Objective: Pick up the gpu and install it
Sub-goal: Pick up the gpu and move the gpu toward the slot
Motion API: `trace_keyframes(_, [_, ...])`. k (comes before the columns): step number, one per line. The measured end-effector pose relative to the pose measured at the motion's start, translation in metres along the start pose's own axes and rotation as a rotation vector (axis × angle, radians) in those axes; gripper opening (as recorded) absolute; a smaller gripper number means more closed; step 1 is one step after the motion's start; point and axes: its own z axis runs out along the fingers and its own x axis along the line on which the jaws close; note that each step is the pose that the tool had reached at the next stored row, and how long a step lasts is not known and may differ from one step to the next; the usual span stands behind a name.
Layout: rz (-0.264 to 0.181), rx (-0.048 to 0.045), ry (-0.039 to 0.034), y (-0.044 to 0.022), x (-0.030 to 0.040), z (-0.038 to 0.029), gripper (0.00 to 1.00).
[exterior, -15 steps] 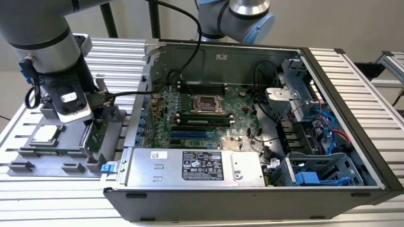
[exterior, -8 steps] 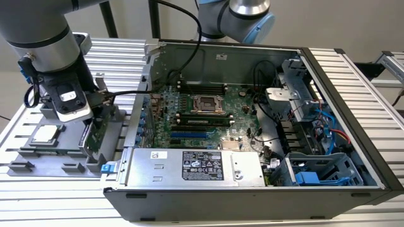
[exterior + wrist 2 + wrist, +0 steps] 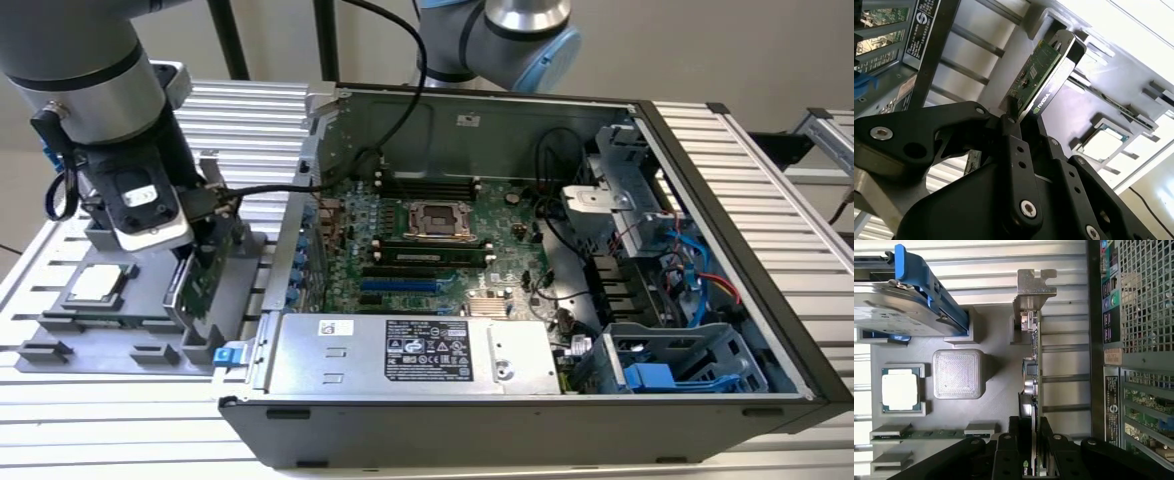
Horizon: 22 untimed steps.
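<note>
Second wrist view, nearest: matte black gripper (image 3: 1016,119), jaws pinched narrow on the middle of the gpu (image 3: 1040,75). Thin flat card, green circuit board on one face, black shroud on the other, stamped silver bracket (image 3: 1035,287) at one end. Stands on edge over a grey matte plastic tray (image 3: 999,400), just beside the open metal computer case (image 3: 534,130). Farther along the tray: square processor (image 3: 900,388), flat hard drive (image 3: 904,310) in a blue frame.

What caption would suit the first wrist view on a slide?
Gripper closed on the gpu standing edge-on in a gray tray, beside a CPU and a blue-framed hard drive.
</note>
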Motion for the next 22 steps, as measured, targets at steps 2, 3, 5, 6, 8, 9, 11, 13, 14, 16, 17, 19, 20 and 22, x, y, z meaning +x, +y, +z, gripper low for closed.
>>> trace_keyframes(2, [0.0, -0.0001, -0.0001, 0.0001, 0.0, -0.0019, 0.0])
trace_keyframes(3, [0.0, -0.0002, -0.0001, 0.0001, 0.0, -0.0028, 0.0])
trace_keyframes(5, [0.0, -0.0001, 0.0, 0.0003, -0.0001, -0.0047, 0.0])
trace_keyframes(6, [0.0, -0.0002, 0.0, 0.0003, -0.0001, -0.0056, 0.0])
trace_keyframes(8, [0.0, -0.0003, 0.0, 0.0004, -0.0001, -0.0076, 0.0])
trace_keyframes(9, [0.0, -0.0004, 0.0, 0.0005, -0.0002, -0.0087, 0.0])
trace_keyframes(11, [0.0, -0.0005, 0.0, 0.0005, -0.0002, -0.0107, 0.0])
trace_keyframes(13, [0.0, -0.0006, 0.0, 0.0007, -0.0003, -0.0126, 0.0])
trace_keyframes(14, [0.0, -0.0007, 0.0, 0.0007, -0.0003, -0.0137, 0.0])
trace_keyframes(16, [0.0, -0.0008, 0.0001, 0.0008, -0.0003, -0.0158, 0.0])
trace_keyframes(17, [0.0, -0.0009, 0.0, 0.0009, -0.0003, -0.0167, 0.0])
trace_keyframes(19, [0.0, -0.001, 0.0, 0.001, -0.0003, -0.0187, 0.0])
trace_keyframes(20, [0.0, -0.001, 0.0001, 0.001, -0.0003, -0.0198, 0.0])
trace_keyframes(22, [0.0, -0.0012, 0.0001, 0.0012, -0.0004, -0.0221, 0.0])
